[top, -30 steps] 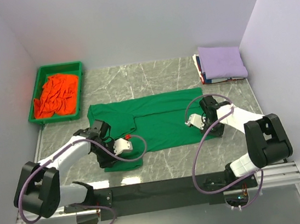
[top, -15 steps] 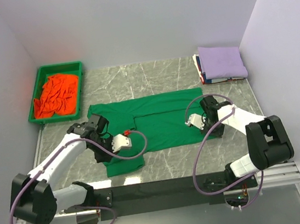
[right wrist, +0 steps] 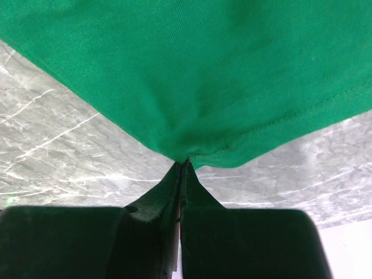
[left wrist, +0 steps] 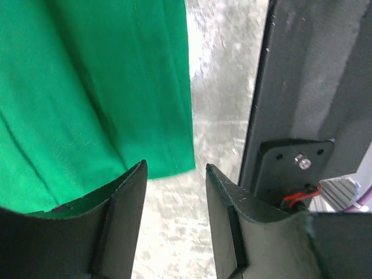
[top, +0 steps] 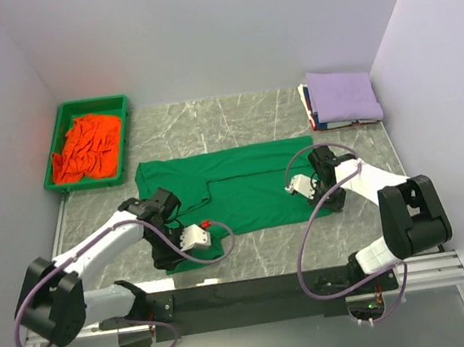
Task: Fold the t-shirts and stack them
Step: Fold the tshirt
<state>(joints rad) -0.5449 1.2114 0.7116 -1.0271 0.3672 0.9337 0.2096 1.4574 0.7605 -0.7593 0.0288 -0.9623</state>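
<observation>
the green t-shirt (top: 250,184) lies spread flat in the middle of the bench (top: 233,118), its long side running left to right. a fold line crosses its upper half. its far edge is straight and its near-left part hangs down toward the near edge.

the right claw (right wrist: 183,165) is clenched on the shirt's near-right corner. the hem is pinched between the closed tips, and the cloth gathers into small creases at the bite. bare marble shows on both sides of that corner.

the left claw (left wrist: 175,168) sits at the shirt's near-left corner with its jaws parted and nothing between them. bare bench shows in the gap, and the cloth's side edge runs just beside the left finger (left wrist: 125,203). close on the near side of that claw is the black rail (left wrist: 308,75) along the near edge, so room there is tight.

a wide strip of bench is free between the shirt and the far edge. at the far-left corner a green tray (top: 85,185) holds a crumpled orange t-shirt (top: 85,147), apart from the green cloth. at the far-right corner a lavender t-shirt (top: 341,95) lies folded on top of a stack of folded t-shirts (top: 310,114) showing white and dark edges.
</observation>
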